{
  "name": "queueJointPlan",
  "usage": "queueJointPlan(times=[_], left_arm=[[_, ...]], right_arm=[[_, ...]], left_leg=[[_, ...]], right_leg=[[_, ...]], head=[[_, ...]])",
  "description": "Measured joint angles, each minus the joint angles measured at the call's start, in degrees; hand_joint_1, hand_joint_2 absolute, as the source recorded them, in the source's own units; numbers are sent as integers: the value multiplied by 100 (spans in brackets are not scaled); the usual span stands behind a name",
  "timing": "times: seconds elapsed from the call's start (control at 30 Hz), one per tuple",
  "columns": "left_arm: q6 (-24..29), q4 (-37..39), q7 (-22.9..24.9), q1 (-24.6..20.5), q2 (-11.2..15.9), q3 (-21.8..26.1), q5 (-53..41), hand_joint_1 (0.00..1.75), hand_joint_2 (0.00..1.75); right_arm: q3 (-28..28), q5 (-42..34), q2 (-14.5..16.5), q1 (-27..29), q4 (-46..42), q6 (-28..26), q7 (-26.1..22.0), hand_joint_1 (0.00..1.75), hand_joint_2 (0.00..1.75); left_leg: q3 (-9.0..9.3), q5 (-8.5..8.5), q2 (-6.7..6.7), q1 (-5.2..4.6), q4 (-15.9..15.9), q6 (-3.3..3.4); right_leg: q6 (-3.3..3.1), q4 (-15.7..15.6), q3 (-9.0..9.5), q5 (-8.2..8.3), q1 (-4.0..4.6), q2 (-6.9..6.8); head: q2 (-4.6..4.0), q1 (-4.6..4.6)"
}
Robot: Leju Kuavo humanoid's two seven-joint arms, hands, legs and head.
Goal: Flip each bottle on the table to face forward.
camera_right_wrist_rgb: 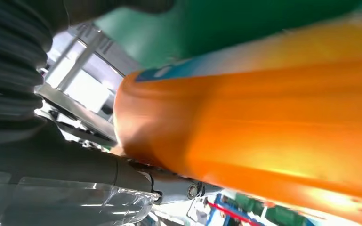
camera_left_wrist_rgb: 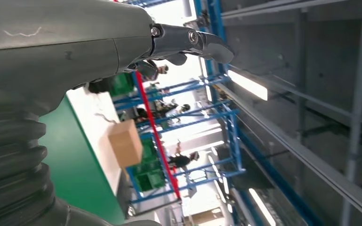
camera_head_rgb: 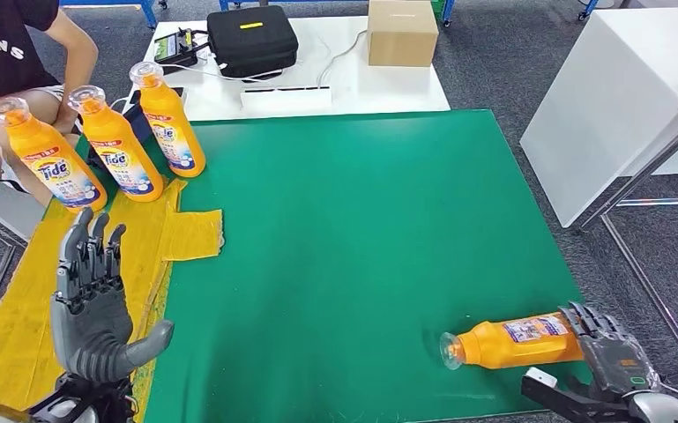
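Orange bottle (camera_head_rgb: 518,341) flat on green tabletop (camera_head_rgb: 361,229), near right corner, base wrapped by right hand (camera_head_rgb: 607,352), probably for standing upright. Left hand (camera_head_rgb: 95,304) raised, spread, holding nothing. Three bottles (camera_head_rgb: 115,145) upright far left, labels forward.

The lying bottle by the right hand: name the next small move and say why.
Probably close the right hand firmly around the lying bottle and lift its base end off the green mat. The bottle lies on its side with the hand at its base, while three other bottles stand upright at the far left. The left hand hovers open.
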Motion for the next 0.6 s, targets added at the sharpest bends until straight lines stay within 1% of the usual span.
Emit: queueJointPlan(times=[0.03, 0.07, 0.17, 0.2, 0.23, 0.27, 0.47, 0.6], left_arm=[[-22, -56, -1, 21, 1, -16, -8, 0, 175], [-35, -91, -1, 36, 3, -32, -20, 0, 175], [-38, -149, -3, 61, 7, -94, -85, 0, 175], [-33, -157, -4, 66, 8, -116, -107, 0, 175], [-29, -161, -4, 70, 11, -135, -118, 0, 175], [-25, -165, -5, 77, 15, -150, -128, 0, 175], [-17, -219, -9, 128, 42, -201, -134, 0, 175], [-66, -245, 9, 128, 50, -226, -166, 0, 175]], right_arm=[[75, 26, 31, -61, 70, -78, 1, 66, 175], [144, 50, 57, -117, 133, -135, 5, 82, 175], [359, 132, 131, -322, 345, -285, 58, 151, 175], [426, 154, 154, -392, 416, -339, 78, 167, 175], [479, 162, 173, -448, 477, -386, 87, 173, 175], [531, 165, 193, -496, 532, -434, 93, 175, 175], [735, 74, 325, -636, 662, -675, 64, 175, 175], [785, -235, 507, -693, 673, -1000, -209, 175, 175]], left_leg=[[1, 0, 1, 0, 0, 0], [3, 0, 1, 1, 0, 0], [12, 0, 5, 4, -1, 0], [15, 0, 6, 6, -1, 0], [18, 0, 7, 6, -1, -1], [21, 0, 7, 6, -1, -1], [29, -1, 9, 6, -1, -1], [28, -1, 9, 6, -1, -1]], right_leg=[[0, 0, 1, 0, 0, 0], [0, 0, 2, 0, 1, 0], [0, 0, 9, 0, 4, 3], [0, 0, 12, 0, 6, 4], [-1, 0, 14, 0, 7, 5], [-1, 0, 16, 0, 7, 5], [-1, 0, 22, 0, 7, 6], [-1, 0, 24, 0, 8, 6]], head=[[0, 0], [0, 0], [0, 1], [0, 1], [0, 1], [0, 1], [0, 2], [0, 1]])
